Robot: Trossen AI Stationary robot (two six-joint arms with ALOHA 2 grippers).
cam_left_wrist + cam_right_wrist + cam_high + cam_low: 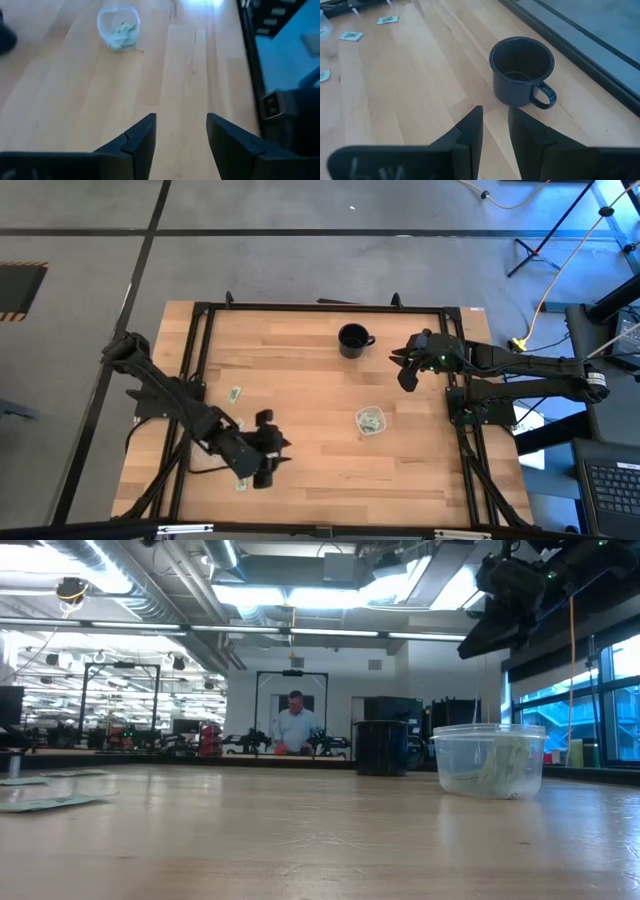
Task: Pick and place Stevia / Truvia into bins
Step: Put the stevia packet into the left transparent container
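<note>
One clear cup [371, 421] stands on the table right of centre with several pale green sachets inside; it also shows as the cup [118, 27] and the cup [490, 760]. A loose sachet [234, 393] lies flat left of centre, and another sachet [241, 482] lies by the left arm. A second cup is not in view. My left gripper [268, 448] hovers open near the table's near-left part, pointing toward the cup; its fingers [145, 135] hold nothing. My right gripper [404, 367] is raised beside the black mug [353, 340], open by a narrow gap [495, 125] and empty.
The black mug [522, 70] stands upright and empty near the far edge. More sachets [387, 20] lie flat on the wood beyond it, toward the left arm. Black frame rails run along the table's sides. A person [295, 725] stands far back in the room.
</note>
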